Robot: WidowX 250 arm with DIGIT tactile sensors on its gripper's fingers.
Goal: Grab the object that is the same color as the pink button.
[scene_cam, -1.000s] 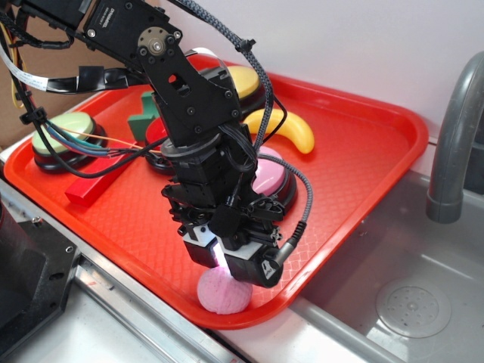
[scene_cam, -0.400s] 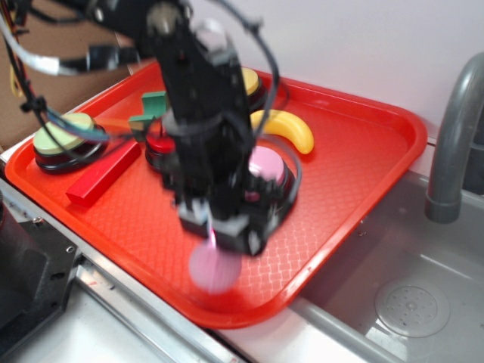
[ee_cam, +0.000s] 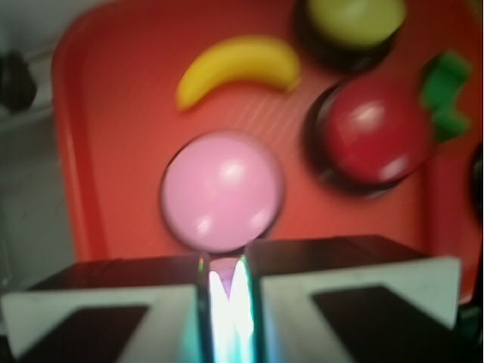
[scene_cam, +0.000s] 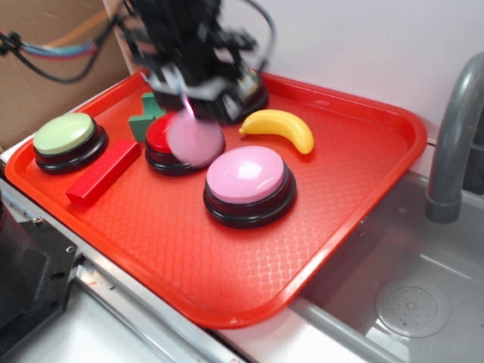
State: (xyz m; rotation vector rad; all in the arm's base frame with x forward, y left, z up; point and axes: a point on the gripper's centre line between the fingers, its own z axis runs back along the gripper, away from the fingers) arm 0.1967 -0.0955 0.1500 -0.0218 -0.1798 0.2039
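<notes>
The pale pink ball (scene_cam: 195, 140) hangs blurred in the air in front of the red button, and my gripper (scene_cam: 190, 106) is shut on it from above. In the wrist view only a pink sliver of the ball (ee_cam: 224, 271) shows between the nearly closed jaws of the gripper (ee_cam: 224, 291). The pink button (scene_cam: 248, 178), a glossy dome on a black base, sits in the middle of the red tray (scene_cam: 355, 189), below and right of the gripper. In the wrist view the pink button (ee_cam: 221, 189) lies just ahead of the fingertips.
On the tray are a yellow banana (scene_cam: 281, 127), a red button (scene_cam: 160, 144), a green button (scene_cam: 68, 140), a yellow button (ee_cam: 355, 19), a green block (scene_cam: 144, 121) and a red block (scene_cam: 102, 172). A steel sink (scene_cam: 408, 295) and grey faucet (scene_cam: 454, 136) lie to the right.
The gripper has risen from the tray's front edge and swung back and left, carrying the pink ball with it. The pink button is now uncovered.
</notes>
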